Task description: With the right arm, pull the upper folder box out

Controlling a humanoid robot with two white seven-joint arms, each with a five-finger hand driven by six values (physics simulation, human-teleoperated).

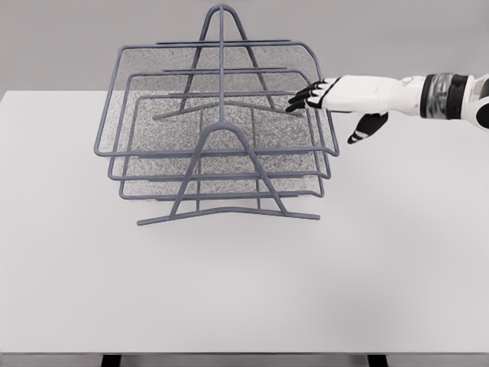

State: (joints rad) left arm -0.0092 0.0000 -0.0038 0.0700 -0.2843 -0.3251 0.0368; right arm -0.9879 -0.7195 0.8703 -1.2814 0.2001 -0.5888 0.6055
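Looking down, I saw a grey wire rack [221, 157] with mesh trays. My right hand [330, 95], fingers spread and grasping nothing, reached the upper tray's [153, 76] right rim.

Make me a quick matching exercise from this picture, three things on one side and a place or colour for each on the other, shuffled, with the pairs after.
Things:
1. upper tray
2. right hand
3. table

Descriptions:
A. plain white, under the rack
B. coming in from the right, fingers at the rack's right side
C. grey mesh floor, highest tier

Pairs: 1-C, 2-B, 3-A
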